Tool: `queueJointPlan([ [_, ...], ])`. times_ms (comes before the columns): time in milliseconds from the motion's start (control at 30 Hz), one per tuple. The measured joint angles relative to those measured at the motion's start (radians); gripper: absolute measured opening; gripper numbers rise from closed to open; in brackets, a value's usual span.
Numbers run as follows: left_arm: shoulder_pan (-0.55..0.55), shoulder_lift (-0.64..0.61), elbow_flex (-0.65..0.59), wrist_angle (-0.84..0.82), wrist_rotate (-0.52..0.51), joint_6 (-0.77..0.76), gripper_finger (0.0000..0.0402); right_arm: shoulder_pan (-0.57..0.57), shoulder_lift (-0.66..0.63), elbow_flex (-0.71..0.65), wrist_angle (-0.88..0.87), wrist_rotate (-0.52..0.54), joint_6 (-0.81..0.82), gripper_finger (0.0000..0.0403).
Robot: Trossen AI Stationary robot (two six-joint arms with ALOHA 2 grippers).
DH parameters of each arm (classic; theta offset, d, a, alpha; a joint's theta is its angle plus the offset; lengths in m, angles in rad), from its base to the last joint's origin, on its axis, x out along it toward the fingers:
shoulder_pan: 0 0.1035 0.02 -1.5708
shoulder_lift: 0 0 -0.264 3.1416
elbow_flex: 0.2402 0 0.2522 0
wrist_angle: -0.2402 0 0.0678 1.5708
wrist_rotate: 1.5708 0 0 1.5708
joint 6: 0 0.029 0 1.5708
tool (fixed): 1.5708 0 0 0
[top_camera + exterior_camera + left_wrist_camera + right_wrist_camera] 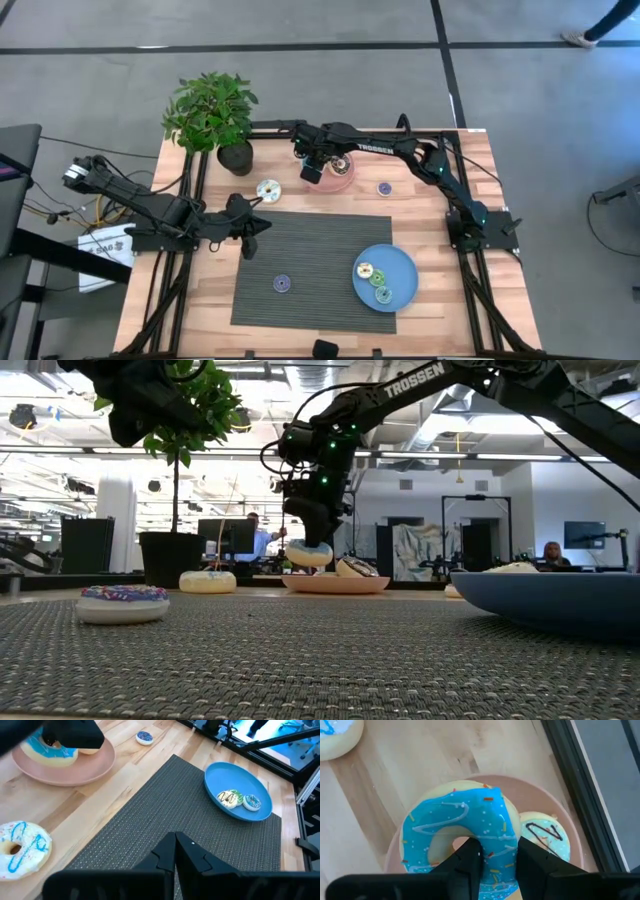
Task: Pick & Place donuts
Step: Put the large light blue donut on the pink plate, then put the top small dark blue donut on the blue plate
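A big cyan-iced donut (455,820) is over the pink plate (346,184), in my right gripper (497,862), which is shut on it. A smaller pale donut with a brown squiggle (542,837) lies tilted on the same plate. A white donut with cyan drizzle (268,190) and a small purple one (384,188) lie on the wood. Another purple one (282,284) lies on the mat. Three small donuts (377,281) lie on the blue plate (403,262). My left gripper (252,228) hangs shut over the mat's left edge. My right gripper pinches the cyan donut's ring (497,851) between its two fingers, one finger (467,860) in the hole and the other (535,862) outside the rim. The fingers come from above, pointing down. The donut stays level just over the pink plate (335,585); whether it touches, I cannot tell.
A potted plant (212,115) stands at the table's far left corner, close to the pink plate. The dark woven mat (320,250) covers the table's near middle. Bare wood lies between the pink plate and the mat. People sit in the room beyond the table.
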Motion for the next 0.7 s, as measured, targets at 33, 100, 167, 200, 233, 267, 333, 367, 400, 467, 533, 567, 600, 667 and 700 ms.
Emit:
queueJointPlan([
  [33,0.000,0.000,0.000,0.000,0.000,-0.004,0.0000,0.000,0.000,0.000,0.000,0.001,0.000,0.0096],
  [100,0.000,0.000,0.000,0.000,0.000,-0.013,0.0000,0.000,0.000,0.000,0.000,0.003,0.000,0.0108],
  [167,0.000,0.000,0.000,0.000,0.000,-0.015,0.0000,0.000,0.000,0.000,-0.002,0.003,0.001,0.0126],
  [200,0.000,0.000,0.000,0.000,0.000,-0.017,0.0000,0.000,0.000,0.000,-0.005,0.003,0.006,0.0135],
  [233,0.000,0.000,0.000,0.000,0.000,-0.025,0.0000,0.000,0.000,0.000,-0.006,0.003,0.008,0.0145],
  [267,0.000,0.000,0.000,0.000,0.000,-0.037,0.0000,0.000,0.000,0.000,-0.006,0.003,0.008,0.0155],
  [333,0.000,0.000,0.000,0.000,0.001,-0.057,0.0000,0.000,0.000,0.000,-0.007,0.003,0.008,0.0174],
  [367,0.000,0.000,0.000,0.000,0.001,-0.060,0.0000,0.000,0.000,0.000,-0.007,0.003,0.008,0.0183],
  [400,0.000,0.000,0.000,0.000,0.003,-0.061,0.0000,0.000,0.000,0.000,-0.008,0.004,0.008,0.0191],
  [467,0.000,0.000,0.000,0.000,0.017,-0.061,0.0000,0.000,0.000,0.000,-0.008,0.004,0.008,0.0205],
  [533,0.000,0.000,0.000,0.000,0.024,-0.062,0.0000,0.000,0.000,0.000,-0.008,0.004,0.005,0.0215],
  [567,0.000,0.000,0.000,0.000,0.025,-0.065,0.0000,0.000,0.000,0.000,-0.008,0.004,0.002,0.0219],
  [600,0.000,0.000,0.000,0.000,0.025,-0.070,0.0000,0.000,0.000,0.000,-0.008,0.004,0.001,0.0223],
  [667,0.000,0.000,0.000,0.000,0.025,-0.074,0.0000,0.000,0.000,0.000,-0.008,0.004,0.001,0.0227],
  [700,0.000,0.000,0.000,0.000,0.025,-0.074,0.0000,0.000,0.000,0.000,-0.010,0.004,0.001,0.0228],
])
